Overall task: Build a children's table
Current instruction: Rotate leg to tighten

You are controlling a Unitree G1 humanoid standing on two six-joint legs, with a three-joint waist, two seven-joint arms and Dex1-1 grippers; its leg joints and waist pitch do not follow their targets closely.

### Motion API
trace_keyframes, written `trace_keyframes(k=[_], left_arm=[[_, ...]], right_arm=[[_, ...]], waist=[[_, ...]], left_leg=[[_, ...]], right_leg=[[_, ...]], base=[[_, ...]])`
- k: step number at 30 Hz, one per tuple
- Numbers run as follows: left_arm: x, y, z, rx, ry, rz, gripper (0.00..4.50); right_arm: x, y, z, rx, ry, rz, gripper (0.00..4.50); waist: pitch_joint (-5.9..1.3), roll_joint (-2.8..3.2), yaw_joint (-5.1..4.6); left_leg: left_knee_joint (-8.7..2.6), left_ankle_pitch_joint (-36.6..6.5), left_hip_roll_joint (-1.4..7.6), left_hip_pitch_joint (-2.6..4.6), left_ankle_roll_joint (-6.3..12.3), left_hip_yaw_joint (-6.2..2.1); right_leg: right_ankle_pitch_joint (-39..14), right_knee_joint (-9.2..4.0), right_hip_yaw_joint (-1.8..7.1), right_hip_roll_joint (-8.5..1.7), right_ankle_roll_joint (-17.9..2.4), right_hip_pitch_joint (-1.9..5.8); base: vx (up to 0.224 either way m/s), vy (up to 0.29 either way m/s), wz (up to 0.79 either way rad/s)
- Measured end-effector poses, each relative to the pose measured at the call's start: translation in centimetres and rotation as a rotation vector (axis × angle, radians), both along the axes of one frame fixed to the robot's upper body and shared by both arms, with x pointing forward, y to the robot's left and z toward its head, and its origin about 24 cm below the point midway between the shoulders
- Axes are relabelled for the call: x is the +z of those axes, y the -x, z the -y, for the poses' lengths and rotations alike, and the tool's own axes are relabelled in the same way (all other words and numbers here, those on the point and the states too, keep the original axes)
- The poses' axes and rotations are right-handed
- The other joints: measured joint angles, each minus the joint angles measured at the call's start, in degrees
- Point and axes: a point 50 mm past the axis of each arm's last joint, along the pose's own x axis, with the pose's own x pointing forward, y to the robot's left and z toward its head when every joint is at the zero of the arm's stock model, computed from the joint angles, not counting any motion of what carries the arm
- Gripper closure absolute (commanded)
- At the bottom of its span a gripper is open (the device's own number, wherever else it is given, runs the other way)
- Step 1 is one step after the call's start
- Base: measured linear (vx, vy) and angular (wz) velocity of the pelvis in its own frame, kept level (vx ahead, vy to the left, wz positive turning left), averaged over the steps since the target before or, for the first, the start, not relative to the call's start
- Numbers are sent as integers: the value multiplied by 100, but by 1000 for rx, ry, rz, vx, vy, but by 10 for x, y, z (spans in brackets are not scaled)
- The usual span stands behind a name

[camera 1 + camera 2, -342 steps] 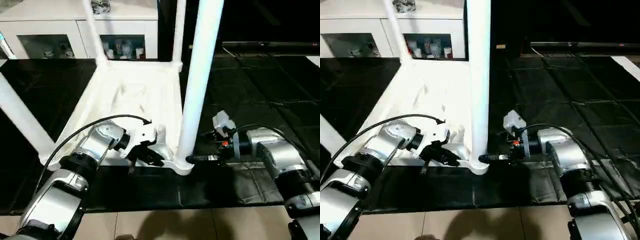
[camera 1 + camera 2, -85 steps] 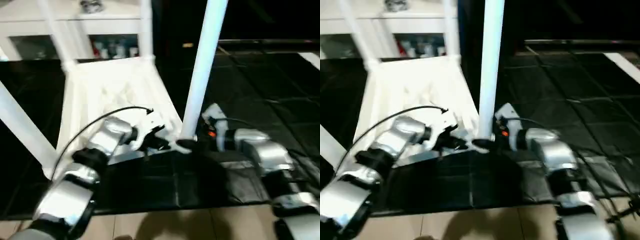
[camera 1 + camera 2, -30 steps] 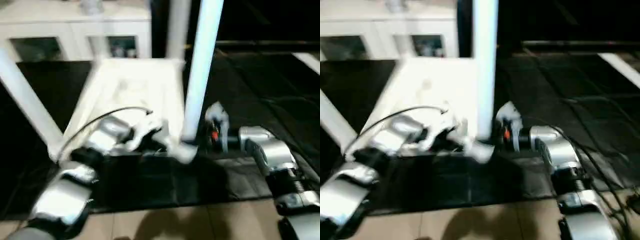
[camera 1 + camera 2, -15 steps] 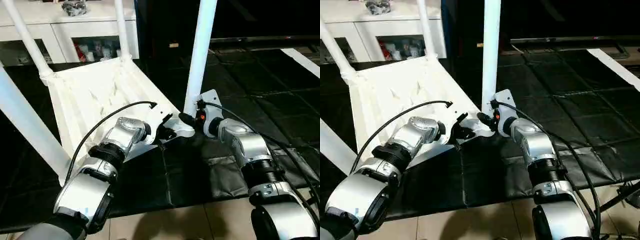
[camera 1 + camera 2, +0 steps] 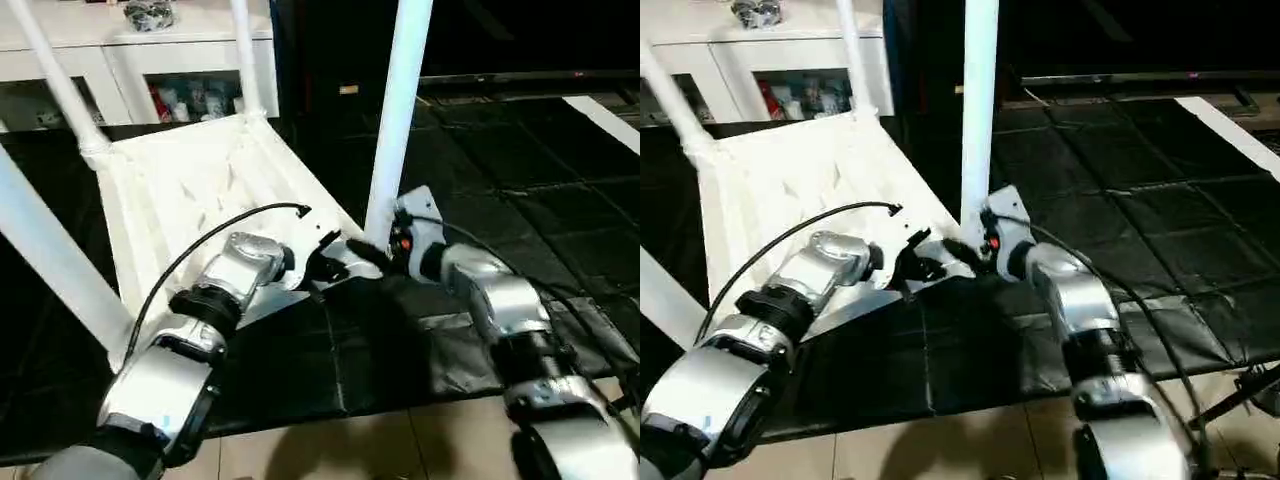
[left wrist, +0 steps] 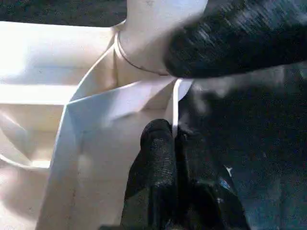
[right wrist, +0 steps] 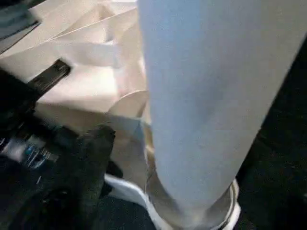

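1. The white plastic children's table [image 5: 190, 190] lies upside down on the black-covered work table, ribbed underside up, so its round corner sockets face upward to take the long tapered white legs.
2. The left claw [image 6: 173, 132] is closed on the thin side wall of the top near the corner, which, I judge, steadies the top while the corner is worked.
3. The nearest white leg [image 5: 398, 110] stands upright in the near corner socket [image 7: 192, 211]; three other legs rise from the remaining corners.
4. The right claw [image 5: 368, 253] sits at that leg's base, one black finger [image 7: 91, 158] just beside the socket; its jaws are apart.
5. A white glass-door cabinet [image 5: 130, 60] stands behind.
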Motion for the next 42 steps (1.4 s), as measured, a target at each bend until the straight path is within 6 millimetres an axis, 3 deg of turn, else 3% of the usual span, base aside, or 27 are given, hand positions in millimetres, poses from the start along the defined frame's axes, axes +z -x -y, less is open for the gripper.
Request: trace_keyframes(k=[3, 8, 15, 19, 24, 32, 42], left_arm=[[0, 2, -3, -63, -12, 6, 450], [2, 4, -9, -143, -34, 15, 450], [4, 5, -30, -207, -69, 14, 450], [5, 9, -35, -270, -73, 16, 450], [4, 17, -38, -385, -70, 0, 450], [4, 24, -32, -516, -79, -17, 450], [4, 27, -27, -560, -79, -14, 450]], right_arm=[[-5, 7, 13, 78, 32, -29, 5], [-4, 14, 33, 203, 77, -46, 5], [-3, 27, 73, 283, 161, -63, 5], [2, 29, 72, 350, 139, -17, 5], [8, 32, 67, 435, 19, -5, 5], [4, 37, 49, 583, -11, -32, 79], [4, 34, 35, 644, -38, -37, 173]], waist=[[2, 4, 101], [4, 7, 244], [4, 7, 254], [4, 7, 273], [4, 7, 427], [4, 7, 500], [4, 7, 490]], left_leg=[[1, 0, 0, 5, 0, 0], [5, -1, 0, 9, 0, -2], [9, -2, 2, 3, 2, -1], [9, -3, 1, 1, 0, -5], [17, -5, 1, -3, 8, -7], [32, -17, 1, -8, -2, -8], [34, -22, 1, -9, -10, -8]], right_leg=[[0, -2, -2, -2, 0, 0], [0, -1, -2, -2, -1, -1], [0, 3, -3, -1, 0, -5], [0, 1, -6, -1, 0, -5], [0, 0, -6, -4, 0, -3], [1, 5, -6, -8, -1, -1], [1, 6, -6, -7, -1, -1]], base=[[0, 0, 0], [0, 0, 0], [0, 0, 0], [0, 0, 0], [0, 0, 0], [0, 0, 0], [0, 0, 0]])
